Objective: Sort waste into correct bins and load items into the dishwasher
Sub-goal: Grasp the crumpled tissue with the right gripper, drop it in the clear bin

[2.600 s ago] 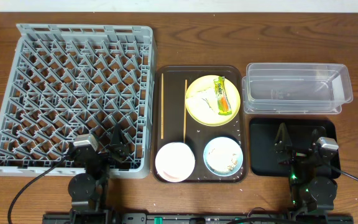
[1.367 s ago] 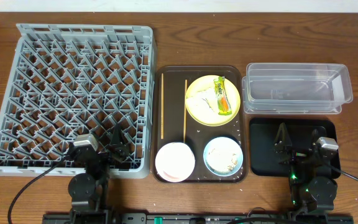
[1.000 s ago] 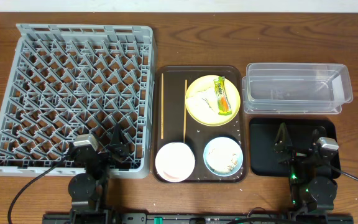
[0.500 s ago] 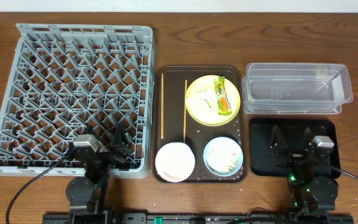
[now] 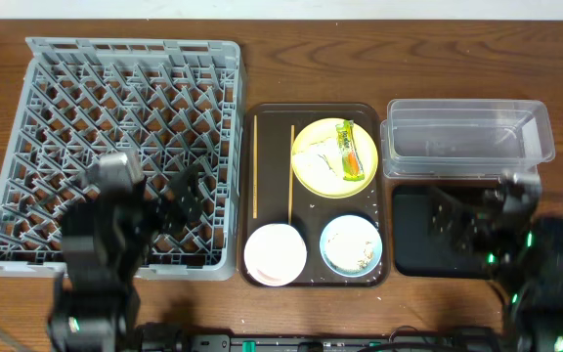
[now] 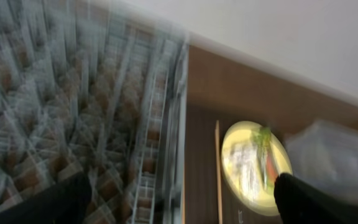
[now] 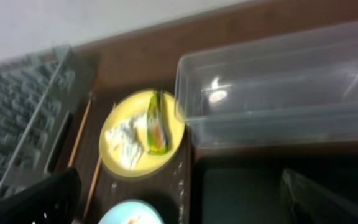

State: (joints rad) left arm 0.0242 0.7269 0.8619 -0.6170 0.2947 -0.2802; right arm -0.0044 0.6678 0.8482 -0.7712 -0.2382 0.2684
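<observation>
Though both wrist views are blurred, left gripper [image 6: 182, 190] and right gripper [image 7: 180, 180] show jaws wide apart, empty. Plate [image 5: 321, 132] with napkin [image 5: 313, 160] and wrapper [image 5: 351, 152] sits on brown tray [image 5: 272, 166] between rack [image 5: 115, 108] and tub [image 5: 467, 137]; white bowl [image 5: 276, 254] and blue bowl [image 5: 351, 245] at tray's near end.

Overhead feed bright and even on my end, soft light, barely any shadows, everything static sharp. Left arm [image 5: 101, 244] and right arm [image 5: 541, 264] smeared though, motion blur. Left wrist cam worst: grey rack [image 6: 73, 106] all streaks, yellow plate [image 6: 253, 165] mush. Right wrist milder blur, dim-ish, small glare spots on clear tub [image 7: 278, 93].
</observation>
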